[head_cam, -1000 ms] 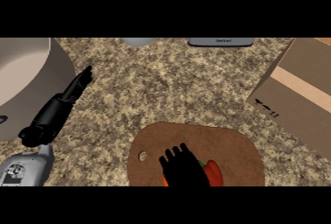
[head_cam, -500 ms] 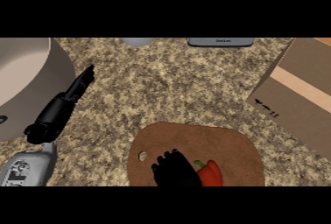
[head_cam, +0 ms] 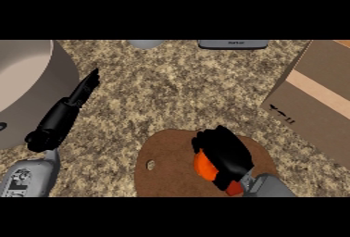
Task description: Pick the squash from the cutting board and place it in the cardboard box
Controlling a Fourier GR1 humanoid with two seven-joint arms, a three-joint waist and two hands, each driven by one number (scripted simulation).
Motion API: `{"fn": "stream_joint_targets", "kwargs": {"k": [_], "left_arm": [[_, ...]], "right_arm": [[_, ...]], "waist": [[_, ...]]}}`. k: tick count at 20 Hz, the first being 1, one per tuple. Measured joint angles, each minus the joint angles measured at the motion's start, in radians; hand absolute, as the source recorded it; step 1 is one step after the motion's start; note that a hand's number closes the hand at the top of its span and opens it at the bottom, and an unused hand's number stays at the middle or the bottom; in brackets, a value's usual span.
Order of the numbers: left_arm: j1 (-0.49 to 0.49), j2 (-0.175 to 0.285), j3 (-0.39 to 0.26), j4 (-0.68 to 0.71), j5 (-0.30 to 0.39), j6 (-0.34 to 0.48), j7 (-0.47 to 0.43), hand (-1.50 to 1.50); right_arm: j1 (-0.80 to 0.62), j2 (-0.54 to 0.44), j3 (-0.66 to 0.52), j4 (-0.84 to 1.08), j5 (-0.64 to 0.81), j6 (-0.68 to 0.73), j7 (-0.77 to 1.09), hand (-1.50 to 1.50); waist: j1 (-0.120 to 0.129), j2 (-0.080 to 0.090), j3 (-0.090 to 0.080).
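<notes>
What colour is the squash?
The squash is orange; the head view shows it best.

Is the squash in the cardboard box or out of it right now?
Out. The squash is over the cutting board, the right robot hand curled round it; the cardboard box stands apart.

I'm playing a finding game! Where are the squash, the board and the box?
squash [head_cam: 203, 167], head view, on its orange left side.
board [head_cam: 169, 150], head view, on its bare brown top.
box [head_cam: 321, 92], head view, on its pale tape stripe.
</notes>
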Motion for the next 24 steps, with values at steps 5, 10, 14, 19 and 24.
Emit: {"fn": "stream_joint_targets", "kwargs": {"k": [5,10,14,19,24], "left_arm": [[0.015,-0.006,0.001,-0.017,-0.009,0.002,0.004,0.00],[0.017,-0.009,0.008,0.004,-0.018,0.002,-0.013,0.00],[0.011,-0.009,0.013,-0.019,-0.011,0.000,0.015,0.00],[-0.002,-0.010,0.014,-0.022,-0.014,0.000,0.026,0.00],[0.003,-0.010,0.017,-0.031,-0.008,-0.011,0.032,0.00]], "right_arm": [[-0.012,-0.057,-0.101,-0.080,-0.025,-0.039,-0.081,1.50],[-0.004,-0.092,-0.186,-0.259,-0.049,0.001,-0.058,1.50],[-0.005,-0.070,-0.317,-0.353,-0.102,0.009,0.031,1.50],[-0.059,-0.047,-0.522,-0.382,-0.189,0.026,0.148,1.50],[-0.152,-0.093,-0.726,-0.285,-0.273,0.028,0.175,1.50]], "waist": [[-0.002,-0.002,0.000],[-0.007,-0.004,-0.001],[-0.011,-0.006,0.000],[-0.009,-0.004,-0.001],[-0.001,-0.002,0.000]]}}
